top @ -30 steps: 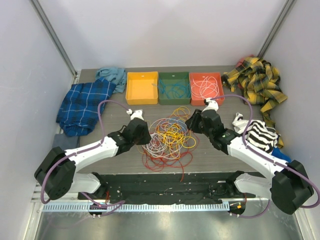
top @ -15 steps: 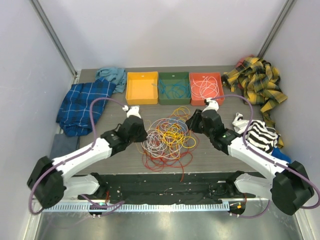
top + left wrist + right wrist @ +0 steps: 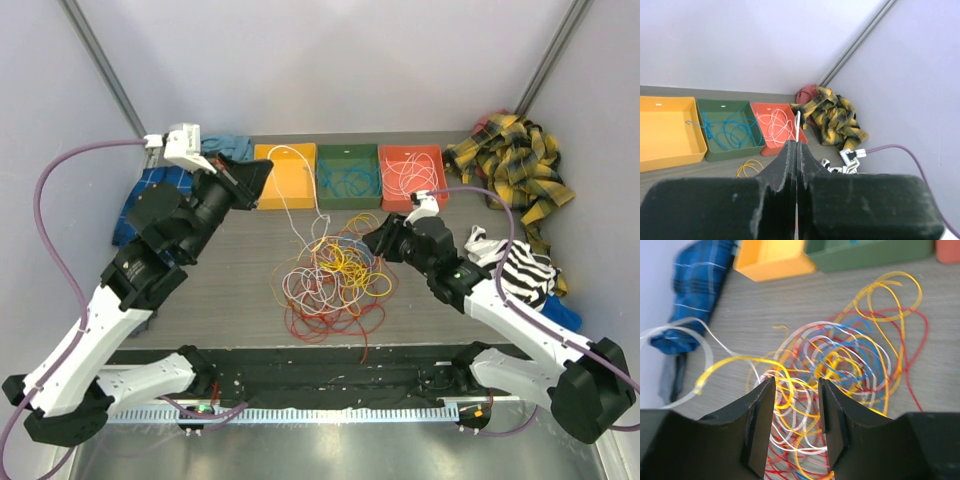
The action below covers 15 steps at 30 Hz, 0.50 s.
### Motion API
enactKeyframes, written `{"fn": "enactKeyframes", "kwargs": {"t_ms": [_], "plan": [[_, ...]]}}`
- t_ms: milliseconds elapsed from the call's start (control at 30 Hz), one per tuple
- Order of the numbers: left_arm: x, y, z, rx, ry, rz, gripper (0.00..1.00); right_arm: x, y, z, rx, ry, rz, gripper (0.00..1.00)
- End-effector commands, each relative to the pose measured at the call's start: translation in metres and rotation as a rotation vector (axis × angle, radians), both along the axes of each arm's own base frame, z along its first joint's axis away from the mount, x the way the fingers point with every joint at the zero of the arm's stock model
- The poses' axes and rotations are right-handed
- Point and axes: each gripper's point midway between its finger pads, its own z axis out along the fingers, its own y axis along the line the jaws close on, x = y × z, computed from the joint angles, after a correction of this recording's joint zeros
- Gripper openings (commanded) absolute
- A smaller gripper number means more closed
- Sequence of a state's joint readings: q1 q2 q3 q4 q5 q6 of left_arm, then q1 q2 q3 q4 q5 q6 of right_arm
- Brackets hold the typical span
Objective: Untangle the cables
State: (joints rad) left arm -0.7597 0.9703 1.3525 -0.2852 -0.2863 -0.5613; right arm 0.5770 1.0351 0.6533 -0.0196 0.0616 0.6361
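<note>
The tangle of cables (image 3: 332, 278) in red, orange, yellow, white and blue lies at the table's middle, and shows close up in the right wrist view (image 3: 840, 365). My left gripper (image 3: 262, 168) is raised high over the table, in front of the trays, and shut on a white cable (image 3: 290, 205) that runs from it down into the tangle; the cable pokes out past the closed jaws (image 3: 798, 125). My right gripper (image 3: 372, 238) is open and empty at the tangle's right edge, its fingers (image 3: 760, 415) well above the pile.
Three trays stand at the back: orange (image 3: 284, 176), green (image 3: 348, 175) holding blue cables, red (image 3: 412, 172) holding white cables. A blue plaid cloth (image 3: 160, 210) lies at left, a yellow plaid cloth (image 3: 515, 160) at back right, a striped cloth (image 3: 525, 270) at right.
My left arm has risen almost straight up from the tangle's edge, drawing a white cable up out of the pile. My right gripper shifted slightly left toward the tangle.
</note>
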Motion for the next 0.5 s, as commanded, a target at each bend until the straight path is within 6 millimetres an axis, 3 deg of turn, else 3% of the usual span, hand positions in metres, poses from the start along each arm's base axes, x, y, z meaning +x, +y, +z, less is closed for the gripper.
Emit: {"fn": "enactKeyframes", "kwargs": {"t_ms": [0, 200, 367, 467], "plan": [[0.006, -0.016, 0.012, 0.071, -0.035, -0.046, 0.0, 0.001, 0.023, 0.092, 0.194, -0.208, 0.084, 0.52], [0.003, -0.023, 0.024, 0.086, -0.055, -0.088, 0.0, 0.003, 0.035, 0.144, 0.267, -0.304, 0.125, 0.6], [0.004, -0.029, 0.012, 0.096, -0.027, -0.109, 0.0, -0.006, 0.061, 0.178, 0.371, -0.35, 0.229, 0.64], [0.003, -0.031, 0.008, 0.096, -0.02, -0.126, 0.0, -0.003, 0.069, 0.186, 0.322, -0.384, 0.232, 0.65]]}}
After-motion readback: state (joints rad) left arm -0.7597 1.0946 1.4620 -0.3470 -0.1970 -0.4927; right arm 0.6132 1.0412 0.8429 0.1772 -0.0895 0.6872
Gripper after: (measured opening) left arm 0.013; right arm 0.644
